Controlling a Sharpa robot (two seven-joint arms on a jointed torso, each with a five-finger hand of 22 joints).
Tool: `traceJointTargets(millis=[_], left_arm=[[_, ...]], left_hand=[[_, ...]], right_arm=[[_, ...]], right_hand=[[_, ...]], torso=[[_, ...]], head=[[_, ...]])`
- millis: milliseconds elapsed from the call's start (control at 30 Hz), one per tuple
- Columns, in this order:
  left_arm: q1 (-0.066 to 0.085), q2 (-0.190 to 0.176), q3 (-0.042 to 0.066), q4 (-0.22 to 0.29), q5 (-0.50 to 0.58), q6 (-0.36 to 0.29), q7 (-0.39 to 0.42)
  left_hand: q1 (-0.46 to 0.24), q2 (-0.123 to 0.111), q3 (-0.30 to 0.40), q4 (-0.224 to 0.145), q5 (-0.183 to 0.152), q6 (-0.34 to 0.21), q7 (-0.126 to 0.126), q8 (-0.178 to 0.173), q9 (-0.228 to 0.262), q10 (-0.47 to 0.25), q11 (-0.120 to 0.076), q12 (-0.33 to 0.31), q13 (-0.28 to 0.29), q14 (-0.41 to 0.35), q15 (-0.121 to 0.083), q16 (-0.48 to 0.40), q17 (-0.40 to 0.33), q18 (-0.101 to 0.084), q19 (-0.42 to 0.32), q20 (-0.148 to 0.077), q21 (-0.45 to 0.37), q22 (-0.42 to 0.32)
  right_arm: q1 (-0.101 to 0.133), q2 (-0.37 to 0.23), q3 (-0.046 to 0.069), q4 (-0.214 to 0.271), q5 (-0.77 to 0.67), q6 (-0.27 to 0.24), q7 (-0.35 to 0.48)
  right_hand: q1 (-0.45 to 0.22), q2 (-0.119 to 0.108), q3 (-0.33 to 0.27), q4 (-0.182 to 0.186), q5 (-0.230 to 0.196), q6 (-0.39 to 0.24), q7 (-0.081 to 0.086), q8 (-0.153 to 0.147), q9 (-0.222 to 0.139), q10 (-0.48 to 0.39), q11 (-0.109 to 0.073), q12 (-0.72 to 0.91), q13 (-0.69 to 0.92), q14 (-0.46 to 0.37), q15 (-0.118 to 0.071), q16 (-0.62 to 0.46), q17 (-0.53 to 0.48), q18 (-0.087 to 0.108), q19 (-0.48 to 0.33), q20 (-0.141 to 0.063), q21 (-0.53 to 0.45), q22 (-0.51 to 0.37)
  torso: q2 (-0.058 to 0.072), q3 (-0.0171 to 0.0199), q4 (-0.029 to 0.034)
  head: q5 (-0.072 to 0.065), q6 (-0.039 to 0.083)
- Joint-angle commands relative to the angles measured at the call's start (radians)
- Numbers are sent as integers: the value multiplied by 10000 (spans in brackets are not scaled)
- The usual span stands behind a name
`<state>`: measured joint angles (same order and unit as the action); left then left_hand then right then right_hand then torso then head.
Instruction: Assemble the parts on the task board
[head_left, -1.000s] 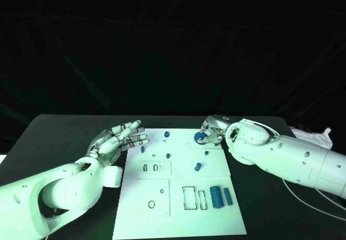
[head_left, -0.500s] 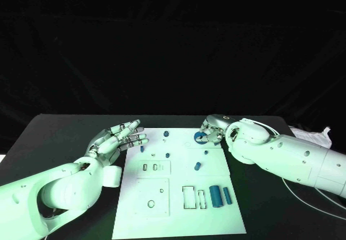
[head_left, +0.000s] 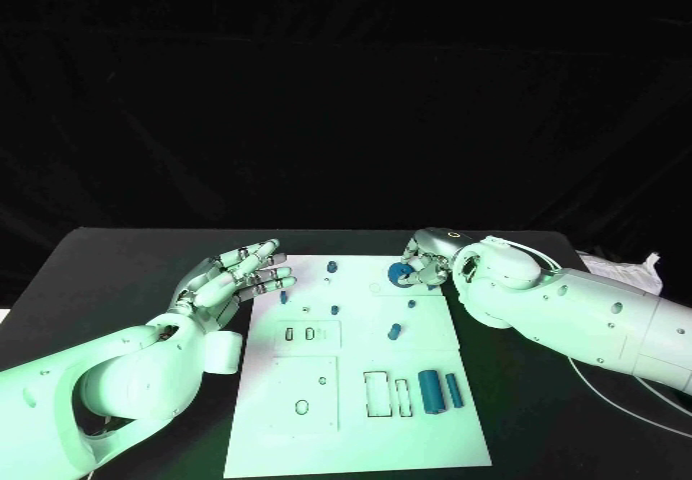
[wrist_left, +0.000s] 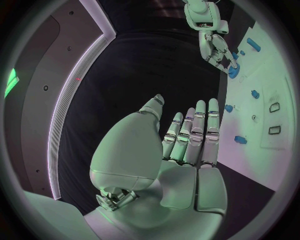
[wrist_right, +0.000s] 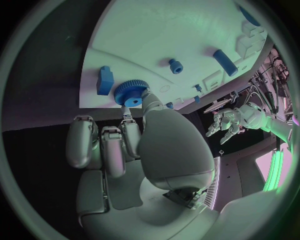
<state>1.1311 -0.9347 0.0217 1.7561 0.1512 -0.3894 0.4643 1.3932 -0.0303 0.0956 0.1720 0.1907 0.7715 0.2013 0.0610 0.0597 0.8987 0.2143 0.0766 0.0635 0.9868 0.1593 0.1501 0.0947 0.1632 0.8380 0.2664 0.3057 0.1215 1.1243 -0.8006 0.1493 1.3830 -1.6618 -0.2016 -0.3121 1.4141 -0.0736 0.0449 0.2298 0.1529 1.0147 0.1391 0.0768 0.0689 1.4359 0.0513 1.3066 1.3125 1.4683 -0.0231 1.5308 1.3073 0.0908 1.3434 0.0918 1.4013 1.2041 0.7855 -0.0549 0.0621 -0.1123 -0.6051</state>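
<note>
The white task board (head_left: 325, 395) lies in the middle of the black table. My right hand (head_left: 423, 262) hovers over its far right corner and pinches a blue toothed gear (head_left: 400, 275) between thumb and finger; the gear (wrist_right: 131, 93) sits just above the board's surface. My left hand (head_left: 235, 277) is raised beside the board's far left corner, fingers straight and apart, holding nothing; the left hand (wrist_left: 187, 145) faces the right hand (wrist_left: 214, 46). Loose blue parts lie on the board: a thick cylinder (head_left: 430, 388), a thin bar (head_left: 454, 391), a peg (head_left: 394, 331), a block (wrist_right: 104, 80).
More small blue pieces (head_left: 332, 267) stand near the board's far edge, close to both hands. Empty outlined slots (head_left: 378, 395) mark the board's near half. Pale papers and a cable (head_left: 623, 270) lie at the table's right edge.
The right hand with the gear has shifted only very slightly over the board's far right corner. The left hand has stayed where it was.
</note>
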Motion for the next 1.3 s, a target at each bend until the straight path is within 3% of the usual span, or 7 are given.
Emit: traceJointTargets(millis=[33,433,667,1067,1133,1300], left_arm=[[12,4,8,8,9,194,40],[12,7,8,1,9,197,34],[12,11,8,7,9,199,31],[13,-7,8,33,20,181,14],[13,-7,8,38,21,180,11],[13,-6,8,38,25,176,7]], left_hand=[[-4,76,-9,-69,-42,21,572,-23,-2,-79,-21,-56,-7,21,47,-54,-13,181,81,19,-44,-9],[16,88,4,-114,-41,-10,571,-27,-4,-89,-20,-63,-7,23,46,-69,-15,180,89,20,-51,-18],[16,88,4,-114,-41,-10,571,-27,-4,-89,-20,-63,-7,23,46,-69,-15,180,89,20,-51,-18],[52,118,31,-170,-39,-23,572,-27,-4,-95,-20,-67,-6,29,45,-84,-15,181,98,19,-56,-28],[52,118,31,-170,-39,-23,572,-27,-4,-95,-20,-67,-6,29,45,-84,-15,181,98,19,-56,-28],[61,127,40,-183,-38,-29,573,-27,-4,-96,-20,-67,-6,31,45,-88,-15,181,100,18,-58,-30]], right_arm=[[-22,-8,-1,29,-291,-17,59],[-37,-7,-1,21,-242,57,212],[-41,57,-1,-4,-457,210,54],[-42,230,-8,-147,-272,782,-91],[-41,285,-11,-155,-285,707,-81],[-41,417,-16,-16,-452,-148,-5]], right_hand=[[184,21,101,-36,-78,31,27,-41,1,67,32,45,578,859,71,67,1789,-162,87,16,63,19],[501,123,608,-183,-182,154,35,-7,11,202,35,285,801,877,72,111,1899,-174,115,23,98,95],[787,293,1084,-398,-199,572,-97,148,64,270,-76,392,904,889,-15,137,1965,-180,140,-36,125,152],[428,220,1328,-293,-130,738,-148,123,58,285,-123,384,929,888,-55,135,1967,-192,163,-91,146,205],[378,212,1361,-271,-85,751,-153,115,56,293,-126,395,941,888,-59,134,1964,-194,169,-94,150,217],[191,143,1546,-215,388,926,-227,135,82,403,-190,565,1080,911,-108,178,2075,-240,322,-132,262,456]], torso=[[-2,2,-2],[5,-5,3],[-2,-8,5],[-7,-15,1],[-8,-17,4],[-13,-9,27]], head=[[-6,-3],[-45,4],[-57,-17],[-93,-22],[-94,-24],[-98,9]])
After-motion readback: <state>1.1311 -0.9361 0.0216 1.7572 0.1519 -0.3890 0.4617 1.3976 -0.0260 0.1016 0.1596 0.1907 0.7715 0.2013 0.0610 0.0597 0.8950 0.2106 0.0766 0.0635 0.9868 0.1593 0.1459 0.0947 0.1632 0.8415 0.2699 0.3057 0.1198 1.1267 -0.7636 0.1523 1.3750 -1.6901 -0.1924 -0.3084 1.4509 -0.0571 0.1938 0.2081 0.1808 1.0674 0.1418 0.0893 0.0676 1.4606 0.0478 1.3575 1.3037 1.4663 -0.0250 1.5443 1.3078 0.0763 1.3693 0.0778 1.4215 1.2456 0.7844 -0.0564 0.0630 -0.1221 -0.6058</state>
